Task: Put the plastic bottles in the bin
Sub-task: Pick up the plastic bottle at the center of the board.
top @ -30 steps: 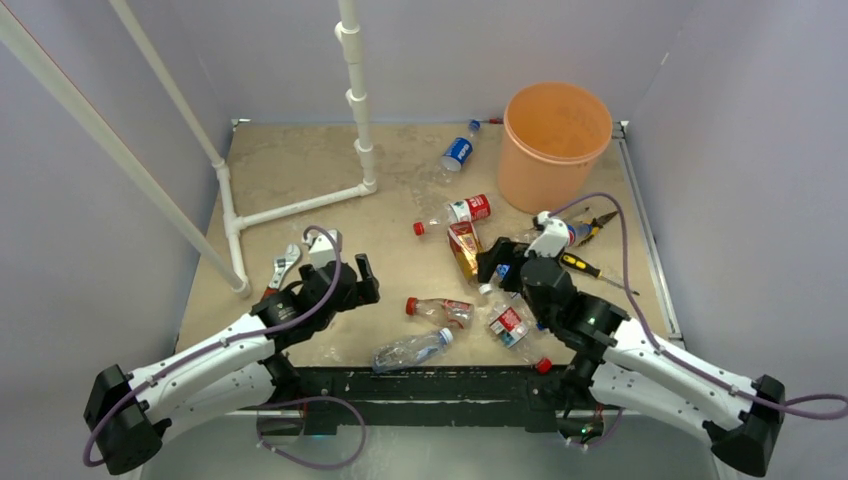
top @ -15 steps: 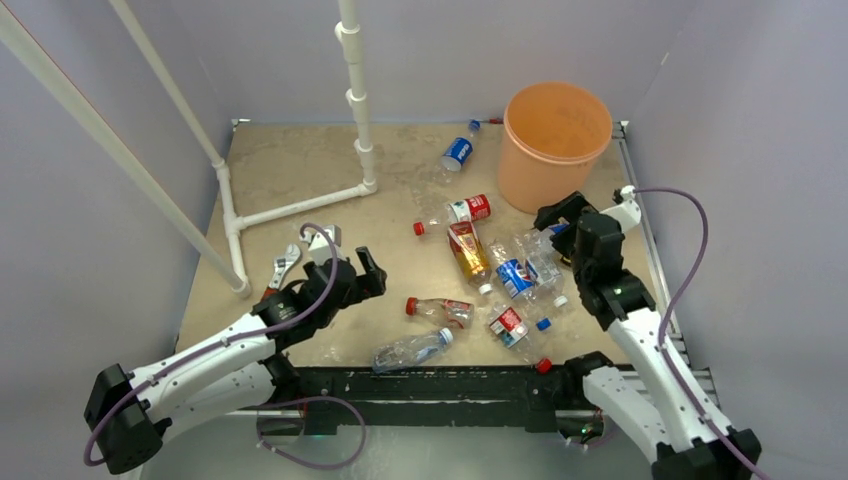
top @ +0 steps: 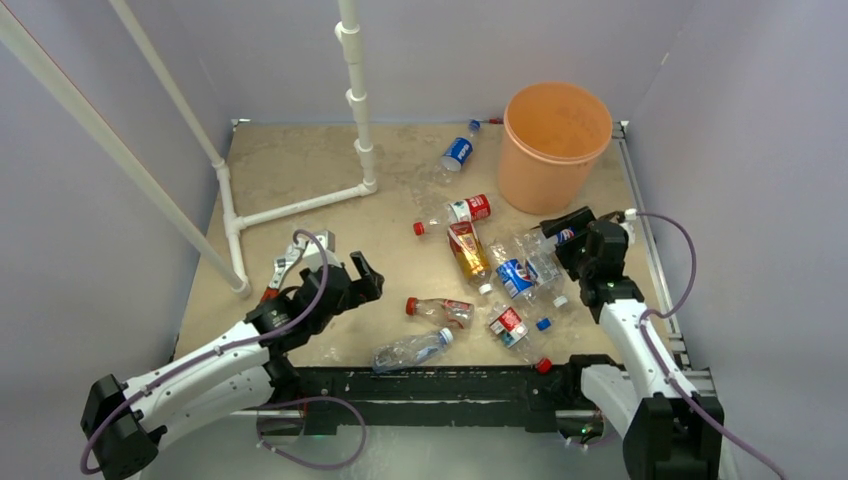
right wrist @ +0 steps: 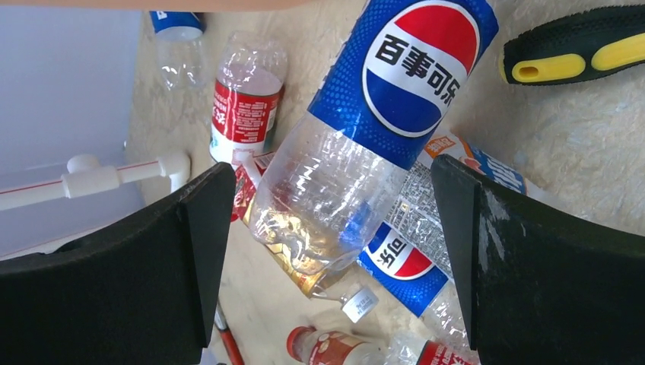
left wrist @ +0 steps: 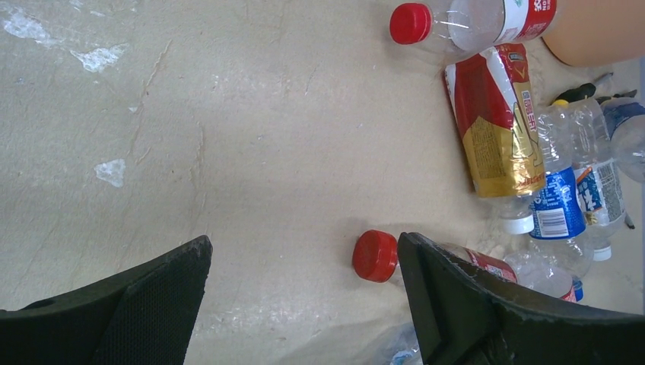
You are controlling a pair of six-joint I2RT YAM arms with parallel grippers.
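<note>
The plastic bottles (top: 515, 275) are scattered lying down all over the bench (top: 290, 160), and the bin (top: 532, 180) stands upright in the far right corner. Most of them bunch up mid-right. There's an amber-label bottle (top: 463, 250) touching a couple of blue-label ones, a red-label bottle (top: 512, 327) closer to the front, a red-capped bottle (top: 438, 309) to its left, and a clear bottle (top: 412, 349) near the front edge. A lone blue bottle (top: 458, 152) lies just left of the bin, and another red-label one sits between it and the pile. The right jaws are spread wide at the right side of the pile. A Pepsi bottle (right wrist: 365, 129) lies between them, not pinched, with a gap on both sides. A yellow-and-black tool handle (right wrist: 578, 46) is just beyond it. The left jaws are wide too, gripping nothing, over bare bench left of the pile. In the wrist view the red-capped bottle's cap shows right beside one finger. A wrench (top: 285, 262) lies by the left arm, near the white pipe frame (top: 300, 205).
</note>
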